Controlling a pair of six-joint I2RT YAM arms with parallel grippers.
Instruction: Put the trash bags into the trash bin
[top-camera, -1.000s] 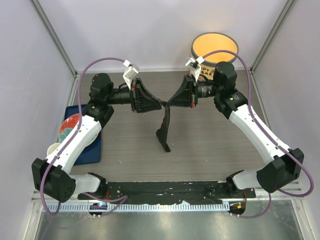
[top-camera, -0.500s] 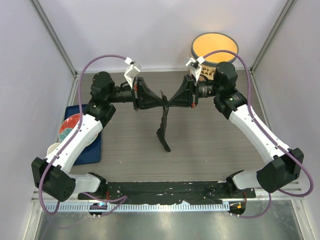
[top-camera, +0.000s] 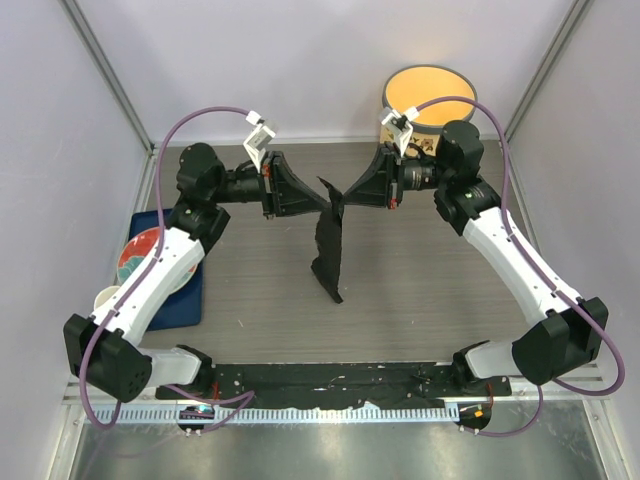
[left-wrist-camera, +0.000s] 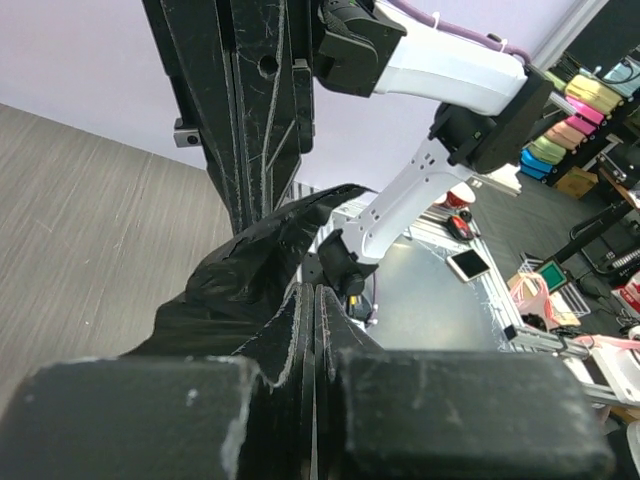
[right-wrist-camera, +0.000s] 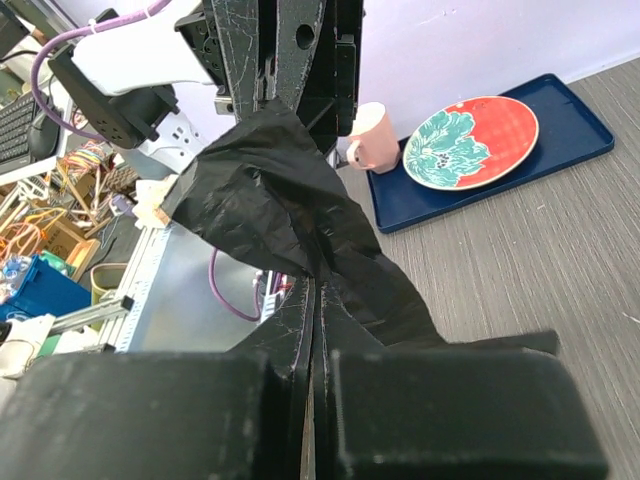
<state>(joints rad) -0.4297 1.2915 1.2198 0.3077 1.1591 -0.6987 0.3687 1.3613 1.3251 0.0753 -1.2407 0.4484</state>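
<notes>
Upper right of the overhead view: lower wall of the trash bin (top-camera: 430, 92) hidden behind the right arm (top-camera: 505, 255), lettering covered but for a few letters. Centre: top edge of the trash bag (top-camera: 327, 250) lost between left pincer (top-camera: 326, 204) and right pincer (top-camera: 346, 199), both clamped on it. Left side: plate (top-camera: 140, 255) and cup (top-camera: 105, 297) partly covered by the left arm (top-camera: 165, 270). Wrist views: pincer bodies out of focus along the bottom edge. Right of the left wrist view: coloured clutter (left-wrist-camera: 580, 105) too small to name.

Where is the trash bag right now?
In the top view, the trash bag hangs mid-table, pinched between the left tool and right tool, outside the trash bin at far right.
</notes>
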